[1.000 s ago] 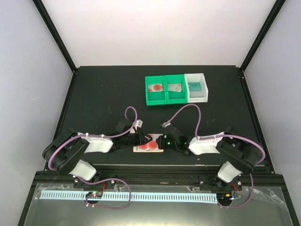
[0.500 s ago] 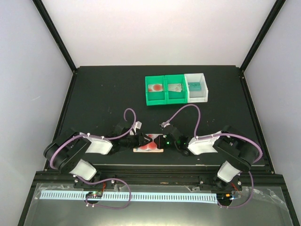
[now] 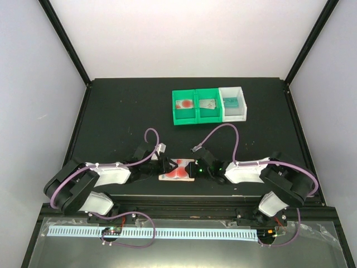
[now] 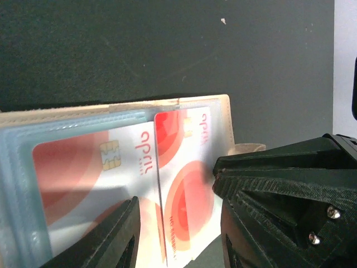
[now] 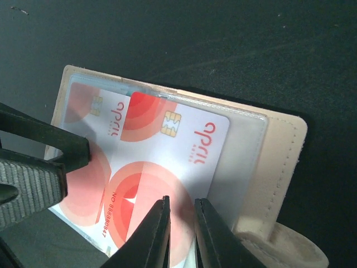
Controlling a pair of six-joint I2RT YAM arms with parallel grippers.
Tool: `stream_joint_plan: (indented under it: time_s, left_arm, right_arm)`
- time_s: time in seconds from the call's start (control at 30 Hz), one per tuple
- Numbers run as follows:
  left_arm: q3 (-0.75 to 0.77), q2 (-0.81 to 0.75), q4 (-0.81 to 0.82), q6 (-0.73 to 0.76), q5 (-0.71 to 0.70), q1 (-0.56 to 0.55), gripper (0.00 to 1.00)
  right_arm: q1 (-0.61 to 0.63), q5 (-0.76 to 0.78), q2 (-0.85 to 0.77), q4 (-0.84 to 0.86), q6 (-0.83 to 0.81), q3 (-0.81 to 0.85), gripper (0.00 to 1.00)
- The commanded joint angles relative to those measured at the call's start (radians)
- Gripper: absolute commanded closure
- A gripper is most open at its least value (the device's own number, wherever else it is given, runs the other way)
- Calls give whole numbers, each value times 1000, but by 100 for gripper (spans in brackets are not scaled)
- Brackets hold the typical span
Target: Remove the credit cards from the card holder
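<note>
The peach card holder (image 3: 177,173) lies open near the table's front edge, between both grippers. Two pale credit cards with red blotches lie in its clear blue pockets (image 4: 95,167) (image 5: 167,162). My left gripper (image 3: 167,166) is open, its fingers (image 4: 114,234) straddling the cards just above them. My right gripper (image 3: 193,167) has its fingers (image 5: 159,234) almost together, only a thin slit between them. The tips rest on the face of the right-hand card, which lies flat and is not pinched. The holder's side tab (image 5: 284,251) shows beside them.
Three small bins stand in a row at the back. A green bin (image 3: 174,110) holds a red-blotch card, a second green bin (image 3: 198,111) a silver card, and a white bin (image 3: 241,109) a teal card. Purple cables loop over both arms.
Both grippers have closed in on the holder from either side. The cards still lie flat on the holder.
</note>
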Motion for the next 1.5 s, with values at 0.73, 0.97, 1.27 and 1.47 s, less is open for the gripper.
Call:
stream_joint_plan:
  time_s: [0.73, 0.97, 1.27, 1.47]
  left_arm:
    - [-57, 82, 163, -74, 66, -4, 62]
    - [-8, -35, -33, -14, -6, -5, 60]
    - [15, -51, -195, 34, -90, -4, 59]
    - [8, -25, -136, 18, -57, -5, 59]
  right_arm:
    - [3, -51, 123, 110, 32, -50, 84]
    - [4, -54, 136, 121, 29, -55, 84]
    - [4, -58, 133, 126, 24, -57, 84]
    - [4, -99, 141, 163, 14, -56, 83]
